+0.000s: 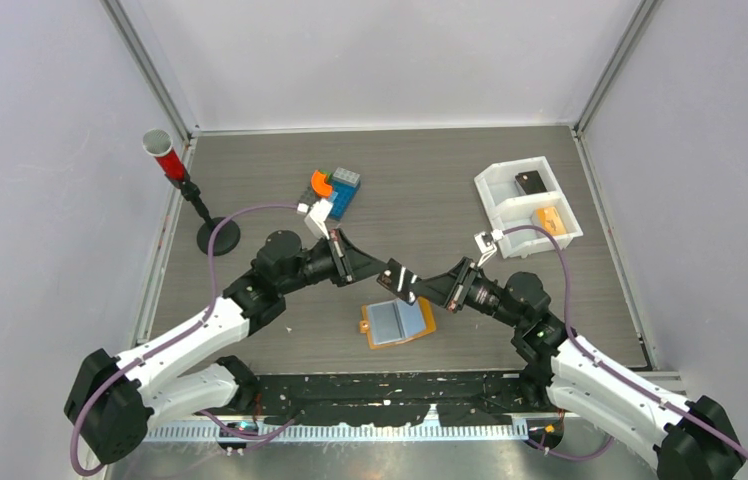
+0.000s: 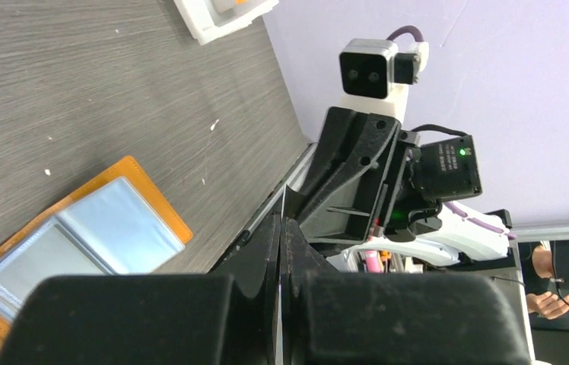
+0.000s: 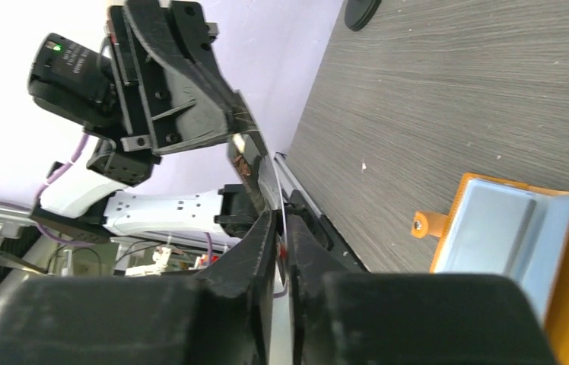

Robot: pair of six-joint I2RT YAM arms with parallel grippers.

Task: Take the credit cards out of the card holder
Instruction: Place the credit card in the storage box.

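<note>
Pinching one thin dark grey-black credit card [image 1: 397,279] in mid-air, left gripper [image 2: 281,228] and right gripper [image 3: 283,228] are pressing jaws onto it above the open tan-orange bifold card holder [image 1: 398,322] on the counter [image 1: 430,180]. Probably light, stiff, slick: gripping flat faces near one end is looking safest.

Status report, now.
Left tool shut on credit card, held mid-air. Right tool closed on the same card. Card holder open on table below. Nothing blocking either tool.
</note>
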